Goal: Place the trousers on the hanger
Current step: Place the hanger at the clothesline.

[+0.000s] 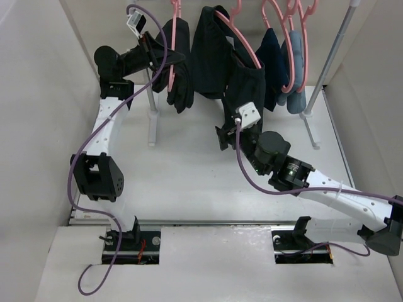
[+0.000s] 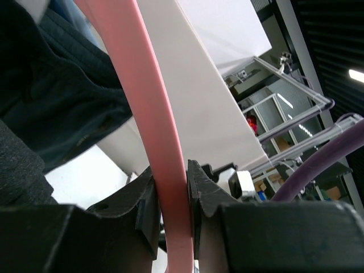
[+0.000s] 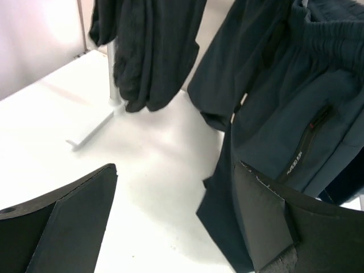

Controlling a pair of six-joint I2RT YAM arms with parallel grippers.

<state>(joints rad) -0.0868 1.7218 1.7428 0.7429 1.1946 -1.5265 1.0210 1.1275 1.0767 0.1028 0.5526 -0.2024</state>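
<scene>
The pink hanger (image 1: 172, 60) hangs at the upper left of the rack, with the black trousers (image 1: 181, 75) folded over it and hanging down. My left gripper (image 1: 153, 51) is shut on the hanger's arm, which shows between the jaws in the left wrist view (image 2: 169, 187), with dark cloth (image 2: 51, 102) to its left. My right gripper (image 1: 228, 137) is open and empty, low beside the hem of a shorter black garment (image 1: 242, 82). In the right wrist view (image 3: 176, 216) that garment (image 3: 296, 125) hangs against the right finger, and the trousers (image 3: 148, 51) hang further back.
A white rack with a left post (image 1: 152, 119) and a slanted right post (image 1: 327, 69) stands at the back. Navy (image 1: 276, 60) and light-blue (image 1: 296, 66) garments hang on other pink hangers (image 1: 277, 19). White walls close in both sides.
</scene>
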